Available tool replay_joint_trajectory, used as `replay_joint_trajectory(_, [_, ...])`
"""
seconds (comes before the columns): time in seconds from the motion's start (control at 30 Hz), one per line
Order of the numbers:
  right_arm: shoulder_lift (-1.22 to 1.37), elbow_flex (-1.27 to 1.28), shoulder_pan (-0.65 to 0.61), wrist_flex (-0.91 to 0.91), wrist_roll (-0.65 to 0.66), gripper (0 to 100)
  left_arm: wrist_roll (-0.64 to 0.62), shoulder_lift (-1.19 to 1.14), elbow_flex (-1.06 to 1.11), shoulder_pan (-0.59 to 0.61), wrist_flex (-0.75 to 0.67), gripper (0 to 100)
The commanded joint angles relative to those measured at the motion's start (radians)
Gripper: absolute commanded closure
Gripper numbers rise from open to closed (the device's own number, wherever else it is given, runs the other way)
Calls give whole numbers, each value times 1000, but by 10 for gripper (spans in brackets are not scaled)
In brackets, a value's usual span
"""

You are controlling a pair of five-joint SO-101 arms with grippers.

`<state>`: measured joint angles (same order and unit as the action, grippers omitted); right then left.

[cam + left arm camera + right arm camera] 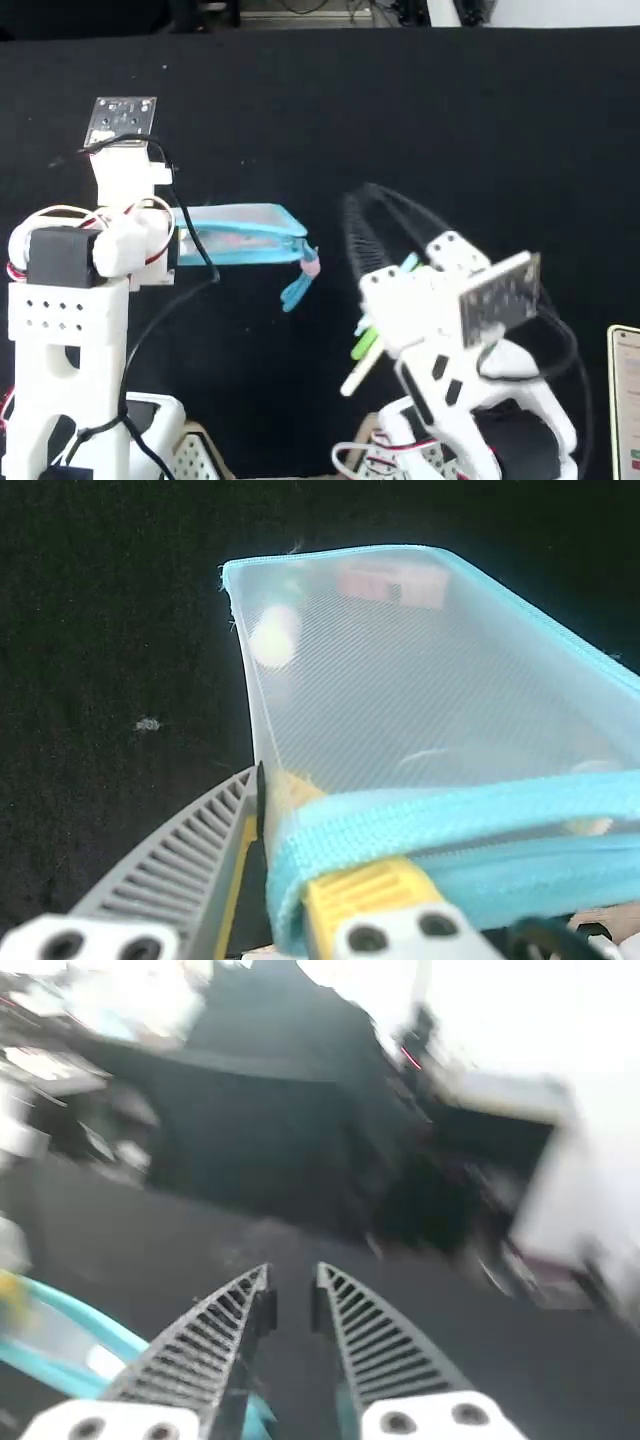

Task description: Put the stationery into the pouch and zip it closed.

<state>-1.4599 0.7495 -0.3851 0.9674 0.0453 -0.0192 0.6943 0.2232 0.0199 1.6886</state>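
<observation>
A translucent pouch (243,234) with blue trim is held above the black table, its zipper end with a blue and pink pull (300,283) pointing toward the right arm. My left gripper (178,243) is shut on the pouch's other end; the left wrist view shows the blue trim (440,825) clamped in the left gripper (276,815). Inside the pouch (420,690) are pink erasers (392,582) and a white stick (275,635). Green and cream pens (362,352) lie under the right arm. My right gripper (358,203) (292,1280) hovers beyond the pouch's zipper end, slightly open and holding nothing.
A phone lies at the table's right edge. The black tabletop (450,120) stretches far behind the arms. Cables hang along the left arm (190,250). In the right wrist view the pouch's blue edge (60,1325) shows beside the fingers.
</observation>
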Motion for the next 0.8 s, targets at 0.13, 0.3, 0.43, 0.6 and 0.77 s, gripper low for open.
replay_joint_trajectory(0.13, [119,28,321,242,0,843,5,17,-10,-5,-3,970])
replay_joint_trajectory(0.3, [414,44,428,238,-8,851,5,17,-10,-5,-3,970])
replay_joint_trajectory(0.43, [679,21,476,209,-54,847,5,17,-10,-5,-3,970])
replay_joint_trajectory(0.6, [955,-84,491,201,-278,846,5,17,-10,-5,-2,970])
replay_joint_trajectory(0.77, [1179,-191,489,201,-341,846,5,17,-10,-5,0,970])
